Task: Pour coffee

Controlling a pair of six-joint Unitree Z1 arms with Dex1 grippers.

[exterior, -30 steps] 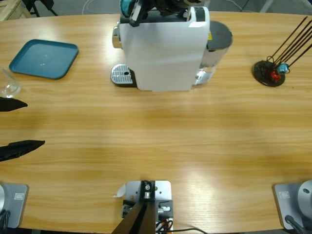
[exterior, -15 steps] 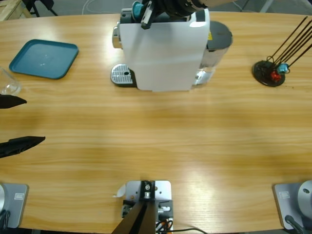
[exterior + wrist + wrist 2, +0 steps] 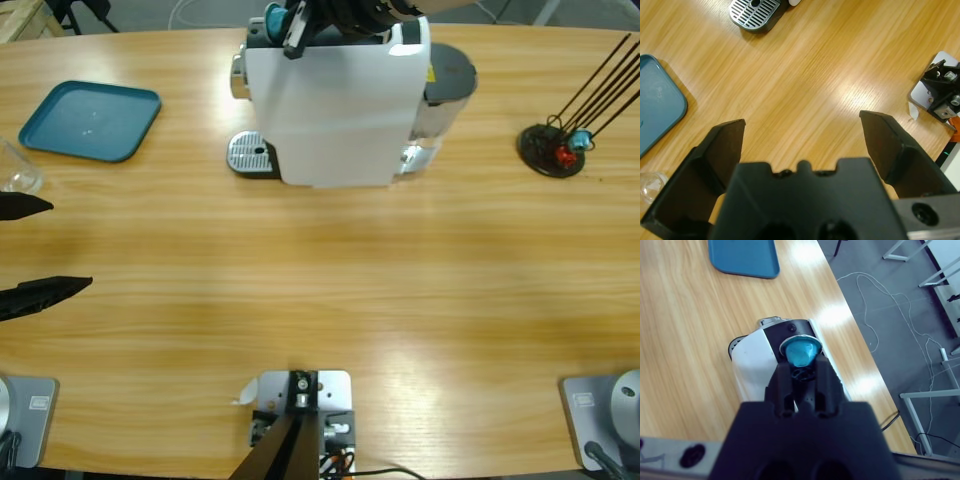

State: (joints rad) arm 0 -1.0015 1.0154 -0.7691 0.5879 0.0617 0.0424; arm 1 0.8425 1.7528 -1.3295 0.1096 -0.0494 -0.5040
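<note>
Clearly risky: right pincer [image 3: 802,371] clenched on blue capsule [image 3: 800,351] above machine [image 3: 335,100], could drop it askew beside slot. Left pincer [image 3: 802,137] released, idle. No coffee visible; glass [image 3: 18,172] far off.

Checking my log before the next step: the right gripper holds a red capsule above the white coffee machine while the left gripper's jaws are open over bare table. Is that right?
One slip: the capsule in the right gripper is blue, as the right wrist view shows. It is above the white coffee machine, and the left gripper is open over bare table.
</note>
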